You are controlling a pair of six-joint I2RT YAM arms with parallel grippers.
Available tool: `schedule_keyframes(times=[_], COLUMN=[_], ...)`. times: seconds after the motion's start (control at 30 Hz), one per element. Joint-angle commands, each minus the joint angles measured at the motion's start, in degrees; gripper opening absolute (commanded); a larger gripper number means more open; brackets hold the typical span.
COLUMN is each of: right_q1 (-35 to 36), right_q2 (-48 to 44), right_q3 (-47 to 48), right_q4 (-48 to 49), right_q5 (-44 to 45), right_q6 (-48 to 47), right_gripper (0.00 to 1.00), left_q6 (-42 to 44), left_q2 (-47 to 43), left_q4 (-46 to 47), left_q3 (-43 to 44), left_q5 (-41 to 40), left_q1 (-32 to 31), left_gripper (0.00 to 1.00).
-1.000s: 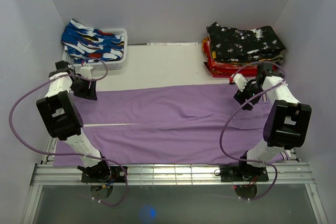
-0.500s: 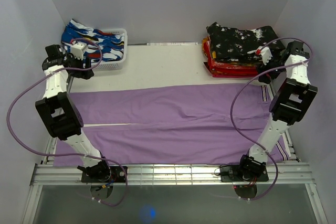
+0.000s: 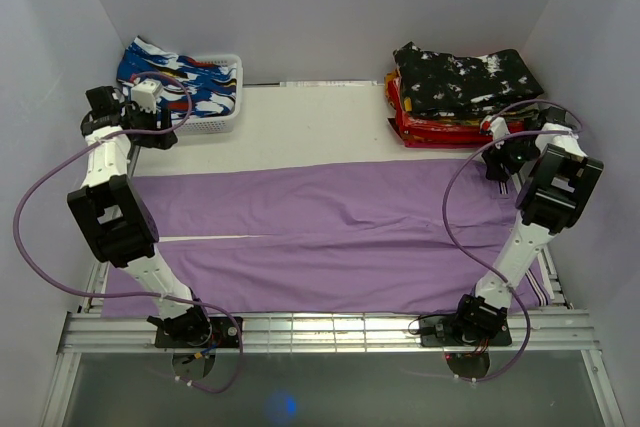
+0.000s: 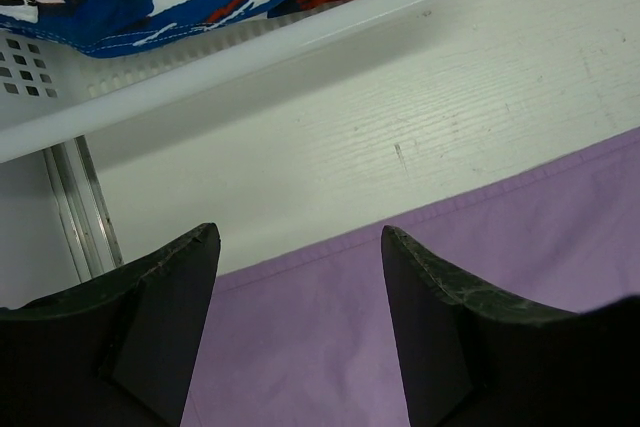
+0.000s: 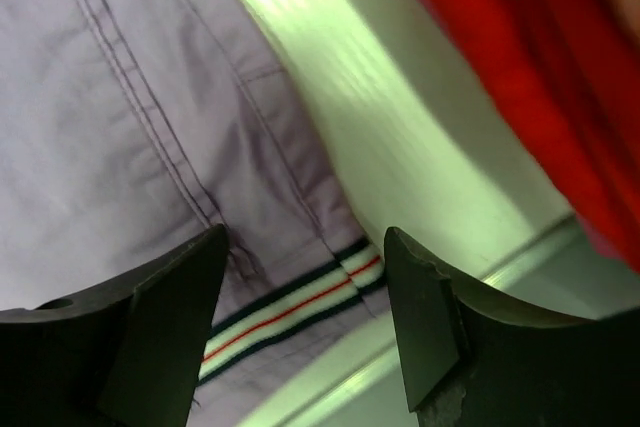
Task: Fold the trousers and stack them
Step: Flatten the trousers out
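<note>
Purple trousers [image 3: 330,227], spread flat and unfolded across the near part of the table [image 3: 310,122], waistband [image 5: 290,312] at the right, leg ends at the left; apart from the folded stack [image 3: 465,82] at far right and the basket [image 3: 225,112] at far left. Left gripper [image 4: 297,247]: wide open, empty, above the far left hem edge [image 4: 450,209]. Right gripper [image 5: 305,242]: part open, empty, above the far right waistband corner. Likely risks: closure on bare table beyond the hem, missing the cloth; a pinch of one layer, leaving the under layer behind; unequal lifts skewing the fold; right arm brushing the nearby stack.
</note>
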Motion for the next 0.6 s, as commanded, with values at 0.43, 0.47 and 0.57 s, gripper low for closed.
schedule_keyframes(times=[0.43, 0.47, 0.57], right_q1=[-1.68, -1.86, -2.65], right_q2=[-1.08, -2.13, -4.24], right_q3=[-7.39, -6.95, -4.93], right_q4=[3.3, 2.08, -0.99], right_q5=[-1.27, -1.71, -3.3], right_q6=[-8.38, -8.56, -9.35], right_gripper=[0.08, 0.08, 0.08], left_q6=[4.21, 7.62, 14.3], left_q2=[7.85, 9.36, 14.54], left_q4=[-13.02, -17.04, -23.65], left_q3=[15.95, 20.15, 26.75], left_q5=[4.63, 4.63, 5.5], left_q1=[2.33, 2.33, 2.85], left_gripper=[0.73, 0.72, 0.7])
